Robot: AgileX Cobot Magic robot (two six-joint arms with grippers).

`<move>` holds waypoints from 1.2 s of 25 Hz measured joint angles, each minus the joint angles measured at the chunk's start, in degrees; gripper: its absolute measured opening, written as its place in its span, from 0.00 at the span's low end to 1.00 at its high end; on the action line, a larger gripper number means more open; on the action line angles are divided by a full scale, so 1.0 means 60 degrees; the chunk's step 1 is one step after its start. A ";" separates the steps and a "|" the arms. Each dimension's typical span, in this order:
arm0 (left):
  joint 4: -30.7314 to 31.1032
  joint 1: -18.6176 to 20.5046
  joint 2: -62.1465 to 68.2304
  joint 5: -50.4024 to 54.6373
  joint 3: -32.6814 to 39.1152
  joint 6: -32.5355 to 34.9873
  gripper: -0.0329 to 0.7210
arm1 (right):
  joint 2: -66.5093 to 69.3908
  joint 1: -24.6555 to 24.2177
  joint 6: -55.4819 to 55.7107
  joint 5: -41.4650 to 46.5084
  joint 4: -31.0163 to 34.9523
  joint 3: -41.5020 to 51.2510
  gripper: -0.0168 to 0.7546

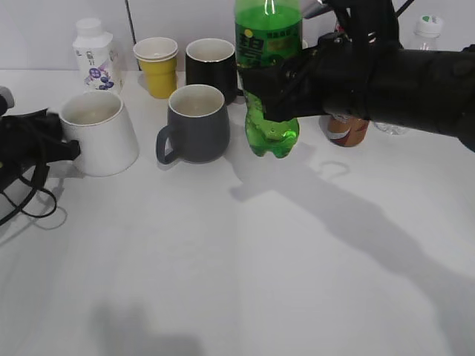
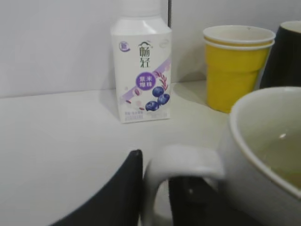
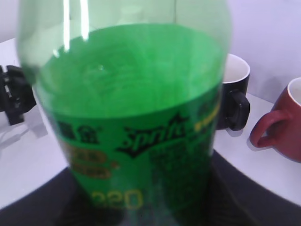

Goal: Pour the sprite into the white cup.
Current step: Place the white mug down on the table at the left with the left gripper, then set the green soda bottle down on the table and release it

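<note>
The right gripper (image 1: pixel 276 83) reaches in from the right and pinches the sprite bottle (image 1: pixel 269 81) around its label, holding it upright and lifted clear of the table (image 1: pixel 245 259), just right of the grey mug (image 1: pixel 196 123). At the far left stands the white cup (image 1: pixel 100 132), its handle (image 2: pixel 181 172) set between the dark fingers (image 2: pixel 117 197) of the left gripper (image 2: pixel 155 200); the jaws are opening to let go of the handle. Behind are a black mug (image 1: pixel 211 65), a yellow paper cup (image 1: pixel 157 67) and a small white yogurt bottle (image 1: pixel 96 55).
</note>
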 joint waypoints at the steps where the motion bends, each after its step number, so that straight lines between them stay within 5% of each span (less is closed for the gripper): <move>1: 0.0000 0.0000 0.0000 -0.0028 0.0085 -0.0019 0.30 | 0.0000 0.0000 0.0000 0.0000 0.0000 0.0000 0.51; 15: -0.0220 0.0000 -0.1268 -0.0232 0.1921 -0.0041 0.36 | 0.0363 -0.0420 -0.0689 -0.0182 0.1023 0.0000 0.51; 21: -0.0212 0.0000 -0.2415 -0.0232 0.2961 -0.0041 0.36 | 0.1858 -0.1412 -0.1335 -0.2281 0.1756 0.0000 0.51; 30: -0.0082 0.0000 -0.3609 -0.0255 0.3617 -0.0041 0.36 | 0.3326 -0.1438 -0.2347 -0.3569 0.2132 0.0018 0.51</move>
